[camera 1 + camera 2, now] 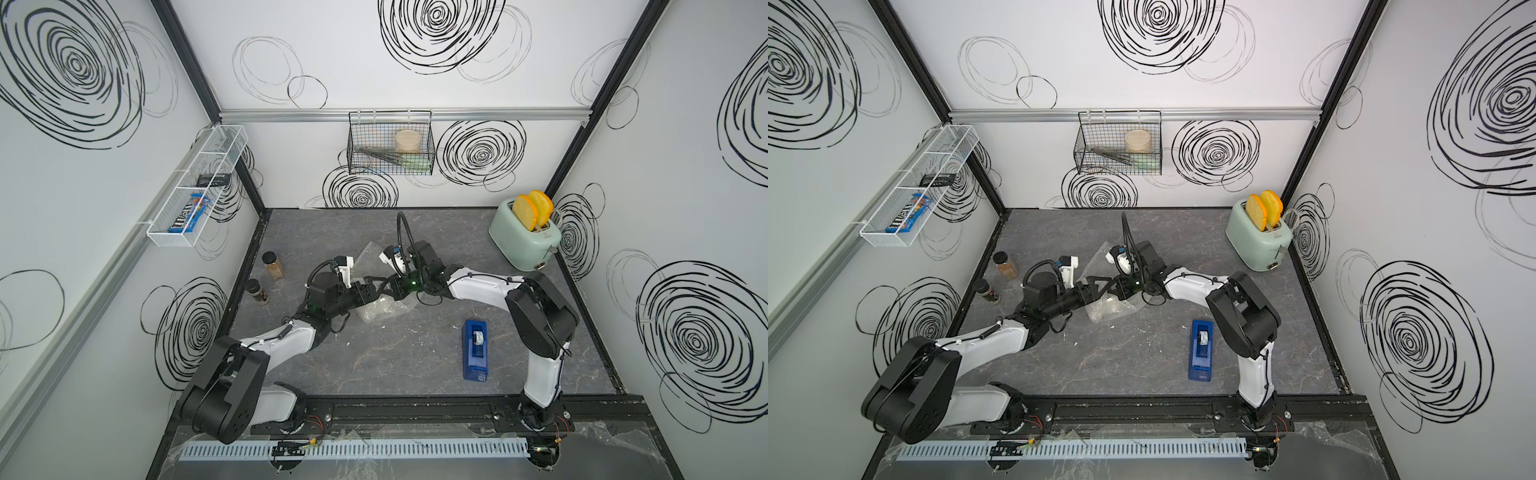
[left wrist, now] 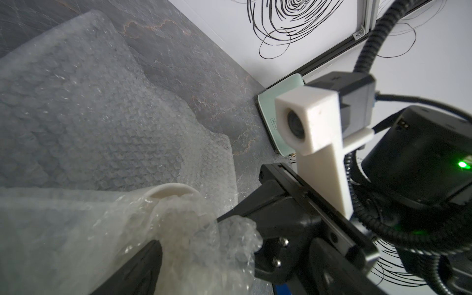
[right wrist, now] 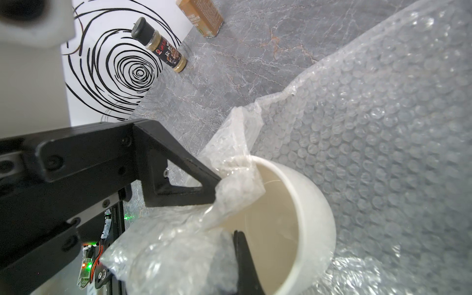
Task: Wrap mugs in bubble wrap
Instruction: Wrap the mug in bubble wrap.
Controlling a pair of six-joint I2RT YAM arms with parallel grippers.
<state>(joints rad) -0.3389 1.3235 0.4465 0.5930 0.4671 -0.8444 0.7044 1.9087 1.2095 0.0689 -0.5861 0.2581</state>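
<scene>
mug (image 3: 316,229): roughly upright, mouth up; handle hidden
bubble wrap (image 3: 383,127): under mug, flap over rim
left tool (image 1: 379,289): released
right tool (image 2: 223,217): clenched on bubble wrap

left claw (image 1: 379,290) spread wide, right claw (image 2: 223,217) pinched on the bubble wrap.

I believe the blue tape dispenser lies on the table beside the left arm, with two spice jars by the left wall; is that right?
Not quite: the blue tape dispenser lies beside the right arm, as both top views show. The two spice jars do stand by the left wall.
</scene>
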